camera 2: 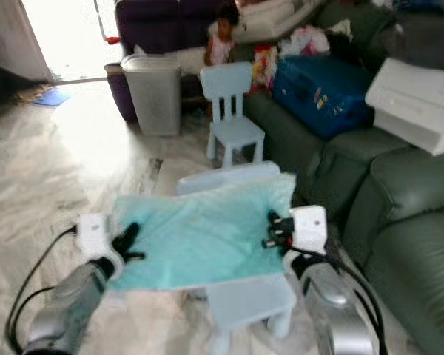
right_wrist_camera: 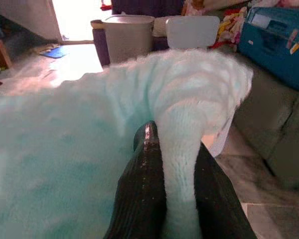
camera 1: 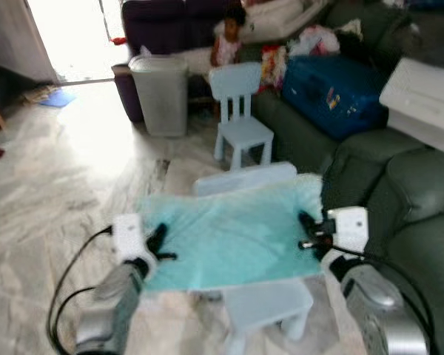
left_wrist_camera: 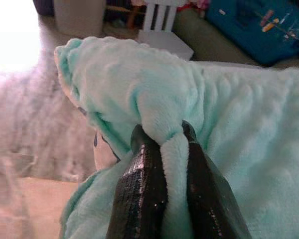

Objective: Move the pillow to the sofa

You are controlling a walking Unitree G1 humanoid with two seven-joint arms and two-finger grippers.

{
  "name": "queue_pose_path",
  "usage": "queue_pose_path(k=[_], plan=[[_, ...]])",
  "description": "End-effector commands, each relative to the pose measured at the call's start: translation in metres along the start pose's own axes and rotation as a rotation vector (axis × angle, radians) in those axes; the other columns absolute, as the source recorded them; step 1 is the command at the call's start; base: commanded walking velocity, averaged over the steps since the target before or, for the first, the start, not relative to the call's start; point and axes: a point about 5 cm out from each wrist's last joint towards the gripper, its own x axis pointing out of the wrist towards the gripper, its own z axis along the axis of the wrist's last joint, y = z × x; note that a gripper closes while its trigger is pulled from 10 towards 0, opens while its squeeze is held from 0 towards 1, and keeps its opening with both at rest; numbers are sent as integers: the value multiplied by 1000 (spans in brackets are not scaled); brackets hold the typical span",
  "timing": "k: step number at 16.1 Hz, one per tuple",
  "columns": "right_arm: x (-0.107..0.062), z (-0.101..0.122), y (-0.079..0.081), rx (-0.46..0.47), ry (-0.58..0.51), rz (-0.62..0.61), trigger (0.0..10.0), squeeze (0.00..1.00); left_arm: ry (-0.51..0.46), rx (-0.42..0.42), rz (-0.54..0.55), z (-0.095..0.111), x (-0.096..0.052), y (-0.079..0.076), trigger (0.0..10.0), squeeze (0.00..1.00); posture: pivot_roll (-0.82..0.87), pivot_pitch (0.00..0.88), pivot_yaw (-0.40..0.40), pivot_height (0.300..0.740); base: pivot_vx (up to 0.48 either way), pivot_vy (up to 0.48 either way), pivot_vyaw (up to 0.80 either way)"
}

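Note:
A fluffy mint-green pillow (camera 1: 229, 233) hangs flat between my two arms, above a small light-blue chair (camera 1: 270, 303). My left gripper (camera 1: 157, 242) is shut on the pillow's left edge; in the left wrist view its fingers (left_wrist_camera: 142, 184) pinch a fold of the plush fabric (left_wrist_camera: 229, 124). My right gripper (camera 1: 308, 228) is shut on the right edge, and the right wrist view has its fingers (right_wrist_camera: 142, 194) clamped on a tuft of the pillow (right_wrist_camera: 65, 139). The dark green sofa (camera 1: 399, 192) stands directly to the right of the pillow.
Another light-blue child's chair (camera 1: 239, 111) stands ahead beside a grey laundry bin (camera 1: 160, 92). A blue suitcase (camera 1: 333, 92) and a white box (camera 1: 425, 103) lie on the sofa. A child (camera 1: 228, 41) sits at the far sofa. Pale marble floor (camera 1: 59, 170) opens to the left.

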Motion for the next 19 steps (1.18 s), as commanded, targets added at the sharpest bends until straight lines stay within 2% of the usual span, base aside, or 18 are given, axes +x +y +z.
queue_pose_path(k=[1, 3, 12, 16, 19], plan=[[-2, 4, -8, -4, -10, -27, 10000, 0, -19, 11, -44, 4, 4, -12, 10000, 0, -205, 0, 5, 740, 0, 0, 0], [-2, 4, -8, -4, -9, -28, 10000, 0, -21, 13, -38, 5, 4, -12, 10000, 0, -205, 0, 5, 740, 0, 0, 0], [-2, 4, -8, -4, -6, -32, 10000, 0, -42, 23, -29, 8, 5, -11, 10000, 0, -207, 4, 6, 740, 0, 0, -800], [-2, 3, -7, -2, -5, -34, 10000, 0, -69, -17, -7, 15, 8, -7, 10000, 0, -207, 7, 7, 740, 0, 0, -800], [-3, 3, -8, 0, -4, -38, 10000, 0, -75, -17, -55, 18, 9, -10, 10000, 0, -208, 9, 8, 740, 0, 0, -800]])
